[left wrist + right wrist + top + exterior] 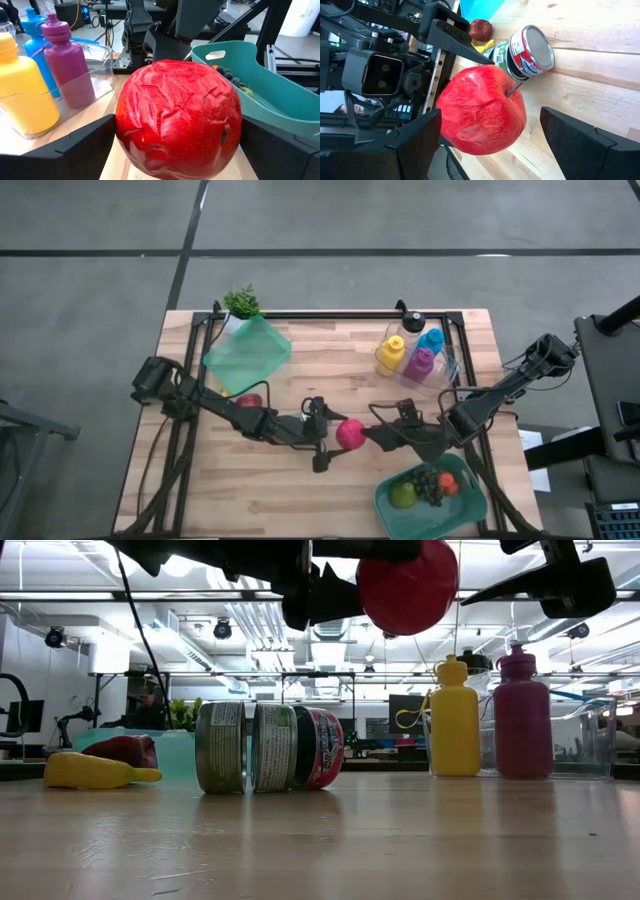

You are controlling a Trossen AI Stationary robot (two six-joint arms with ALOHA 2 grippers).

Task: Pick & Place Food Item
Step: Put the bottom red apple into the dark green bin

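Observation:
A red apple (350, 433) hangs in the air over the middle of the table, high in the low view (405, 585). My left gripper (336, 435) reaches it from the table's left and is open around it (177, 150). My right gripper (374, 432) comes from the right, rolled on its side. Its open fingers (490, 112) stand one above and one below the apple (482, 110). A strip of table shows between the apple and the lower finger (580, 145). My left gripper has the apple between its two fingers, on two opposite sides (122, 132). One finger (465, 45) meets the apple's flank (492, 67) in the right wrist view. The fingers lie about level, coming from the table's left. The apple is lifted clear of the table.
A teal bin (385, 502) with fruit stands at the near right. Cans (270, 747) lie under the arms. Bottles stand in a clear tray (410, 355) at the far right. A green bag (248, 352), a red item (250, 398) and a plant (241, 302) are at the far left.

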